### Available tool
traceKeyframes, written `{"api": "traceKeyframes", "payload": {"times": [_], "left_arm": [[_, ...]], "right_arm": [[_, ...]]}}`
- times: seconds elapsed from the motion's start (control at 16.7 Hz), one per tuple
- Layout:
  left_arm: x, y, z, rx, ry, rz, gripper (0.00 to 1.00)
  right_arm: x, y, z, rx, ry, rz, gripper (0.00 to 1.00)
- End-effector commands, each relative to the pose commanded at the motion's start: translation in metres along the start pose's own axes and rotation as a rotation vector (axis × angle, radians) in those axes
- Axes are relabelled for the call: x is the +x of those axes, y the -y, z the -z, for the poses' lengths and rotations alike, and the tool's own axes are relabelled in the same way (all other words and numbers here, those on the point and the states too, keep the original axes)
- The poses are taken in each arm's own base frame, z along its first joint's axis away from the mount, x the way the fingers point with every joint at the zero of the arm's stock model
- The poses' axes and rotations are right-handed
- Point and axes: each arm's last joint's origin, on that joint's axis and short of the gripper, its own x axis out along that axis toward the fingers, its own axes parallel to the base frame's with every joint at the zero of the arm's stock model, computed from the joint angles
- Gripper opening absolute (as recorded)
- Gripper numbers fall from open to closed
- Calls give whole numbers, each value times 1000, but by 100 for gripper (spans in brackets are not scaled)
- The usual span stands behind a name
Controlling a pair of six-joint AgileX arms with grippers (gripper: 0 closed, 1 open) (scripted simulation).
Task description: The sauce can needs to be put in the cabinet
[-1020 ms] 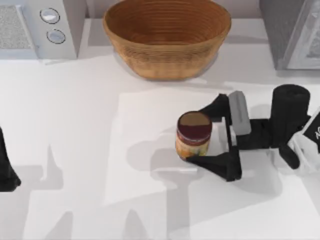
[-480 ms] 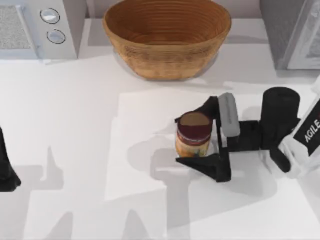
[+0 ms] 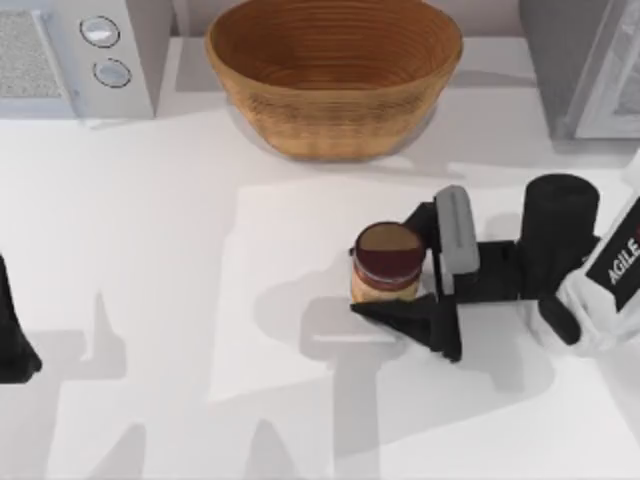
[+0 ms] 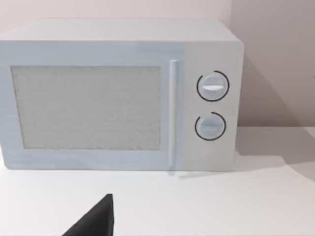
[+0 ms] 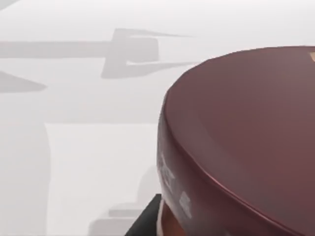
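Note:
The sauce can (image 3: 388,262) stands upright on the white table right of centre, with a maroon top and an orange-yellow label. My right gripper (image 3: 375,272) reaches in from the right, one black finger on each side of the can, and is shut on it. In the right wrist view the can's maroon top (image 5: 246,132) looms close, with a dark fingertip (image 5: 143,222) beside its base. The grey cabinet (image 3: 565,70) stands at the back right. My left gripper (image 3: 12,345) is parked at the table's left edge.
A large woven basket (image 3: 335,75) sits at the back centre, just behind the can. A white microwave (image 3: 80,50) occupies the back left corner and faces the left wrist camera (image 4: 118,98). Open table surface lies in front and to the left.
My right gripper slid left until its fingers straddled the can, then the fingers drew in against the can's sides. The can and the left arm stayed put.

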Motion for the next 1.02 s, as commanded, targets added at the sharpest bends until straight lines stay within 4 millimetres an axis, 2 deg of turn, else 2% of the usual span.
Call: {"api": "traceKeyframes", "payload": {"times": [0.18,0.24,0.78,0.9,1.02], "left_arm": [[0,0,0,0,0,0,100],[0,0,0,0,0,0,100],[0,0,0,0,0,0,100],[0,0,0,0,0,0,100],[0,0,0,0,0,0,100]], "right_arm": [[0,0,0,0,0,0,2],[0,0,0,0,0,0,0],[-1,1,-1,0,0,2,0],[0,3,-12,-4,2,-2,0],[-1,7,-34,-8,3,0,0]]}}
